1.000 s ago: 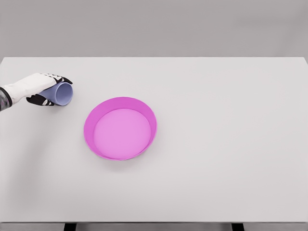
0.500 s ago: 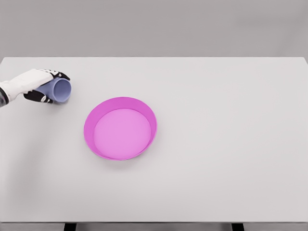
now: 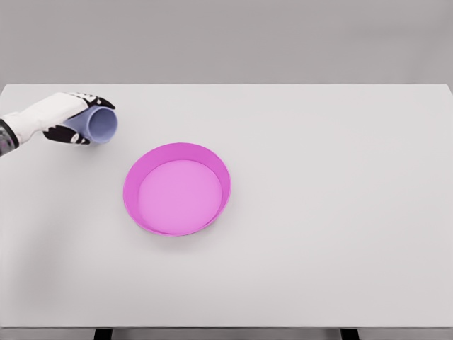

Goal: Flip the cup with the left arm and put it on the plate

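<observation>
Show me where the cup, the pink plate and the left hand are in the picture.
cup (image 3: 101, 125), head view, on its round, pale blue end facing the camera.
pink plate (image 3: 178, 195), head view, on its flat inner floor.
left hand (image 3: 60, 113), head view, on the white back of the hand.

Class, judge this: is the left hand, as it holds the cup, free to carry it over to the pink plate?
Probably yes: the left hand grips the cup, and nothing stands between it and the plate.

Left arm (image 3: 8, 133) cut off at frame edge (forearm onward); cup (image 3: 99, 125) base hidden.
</observation>
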Robot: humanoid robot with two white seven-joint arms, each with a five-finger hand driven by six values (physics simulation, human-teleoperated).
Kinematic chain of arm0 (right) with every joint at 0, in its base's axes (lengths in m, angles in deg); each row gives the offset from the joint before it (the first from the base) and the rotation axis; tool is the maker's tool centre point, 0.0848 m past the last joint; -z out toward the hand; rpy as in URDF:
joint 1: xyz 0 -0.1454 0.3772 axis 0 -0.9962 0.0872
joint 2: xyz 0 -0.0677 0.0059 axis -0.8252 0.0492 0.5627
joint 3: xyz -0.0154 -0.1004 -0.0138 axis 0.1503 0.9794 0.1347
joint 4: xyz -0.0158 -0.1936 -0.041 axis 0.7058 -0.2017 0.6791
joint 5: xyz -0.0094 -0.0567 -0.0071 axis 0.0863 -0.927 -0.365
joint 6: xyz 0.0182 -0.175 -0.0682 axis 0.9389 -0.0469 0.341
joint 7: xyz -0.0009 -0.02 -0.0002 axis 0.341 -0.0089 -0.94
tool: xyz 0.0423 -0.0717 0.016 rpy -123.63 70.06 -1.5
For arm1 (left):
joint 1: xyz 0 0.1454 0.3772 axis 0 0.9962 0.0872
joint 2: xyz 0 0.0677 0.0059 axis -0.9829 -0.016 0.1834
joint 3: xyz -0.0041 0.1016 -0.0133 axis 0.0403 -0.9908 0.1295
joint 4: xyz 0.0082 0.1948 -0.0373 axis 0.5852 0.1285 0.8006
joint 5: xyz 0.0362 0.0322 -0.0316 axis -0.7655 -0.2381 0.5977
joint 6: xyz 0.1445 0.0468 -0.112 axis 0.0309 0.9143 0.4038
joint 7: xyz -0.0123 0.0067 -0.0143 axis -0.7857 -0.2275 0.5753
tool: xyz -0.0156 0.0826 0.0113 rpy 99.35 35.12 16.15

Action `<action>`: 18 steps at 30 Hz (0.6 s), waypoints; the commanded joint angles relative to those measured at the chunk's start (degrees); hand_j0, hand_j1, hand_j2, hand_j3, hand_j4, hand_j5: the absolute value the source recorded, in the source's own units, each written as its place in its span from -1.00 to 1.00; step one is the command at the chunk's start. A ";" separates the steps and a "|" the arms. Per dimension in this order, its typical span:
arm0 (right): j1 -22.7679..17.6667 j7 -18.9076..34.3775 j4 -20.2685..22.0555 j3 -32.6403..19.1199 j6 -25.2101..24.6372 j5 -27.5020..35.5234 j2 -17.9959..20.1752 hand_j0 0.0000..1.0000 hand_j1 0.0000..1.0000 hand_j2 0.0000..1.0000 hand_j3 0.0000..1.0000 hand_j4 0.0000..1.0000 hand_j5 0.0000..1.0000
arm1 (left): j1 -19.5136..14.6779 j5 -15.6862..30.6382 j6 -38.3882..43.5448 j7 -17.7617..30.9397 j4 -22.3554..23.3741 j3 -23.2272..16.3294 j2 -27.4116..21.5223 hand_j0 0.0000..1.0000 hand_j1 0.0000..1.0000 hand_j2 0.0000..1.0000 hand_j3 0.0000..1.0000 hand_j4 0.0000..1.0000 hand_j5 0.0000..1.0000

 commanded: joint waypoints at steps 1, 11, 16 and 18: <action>0.00 0.01 -0.02 -0.01 0.00 0.02 0.00 1.00 1.00 1.00 1.00 1.00 1.00 | 0.00 1.49 0.07 -0.09 -1.30 0.01 -0.06 0.44 0.44 0.44 0.44 0.44 0.44; 0.00 0.01 -0.02 -0.01 0.00 0.02 0.00 1.00 1.00 1.00 1.00 1.00 1.00 | 0.26 7.64 0.07 -0.36 -0.86 -1.22 0.03 0.46 0.46 0.46 0.46 0.46 0.46; 0.00 0.01 -0.02 -0.01 0.00 0.02 0.00 1.00 1.00 1.00 1.00 1.00 1.00 | 2.20 11.42 0.07 -0.36 -1.30 -1.22 0.56 0.46 0.46 0.46 0.46 0.46 0.46; 0.00 0.01 -0.02 -0.01 0.00 0.02 0.00 1.00 1.00 1.00 1.00 1.00 1.00 | 2.81 12.30 0.07 -0.45 -2.00 -1.22 0.74 0.46 0.46 0.46 0.46 0.46 0.46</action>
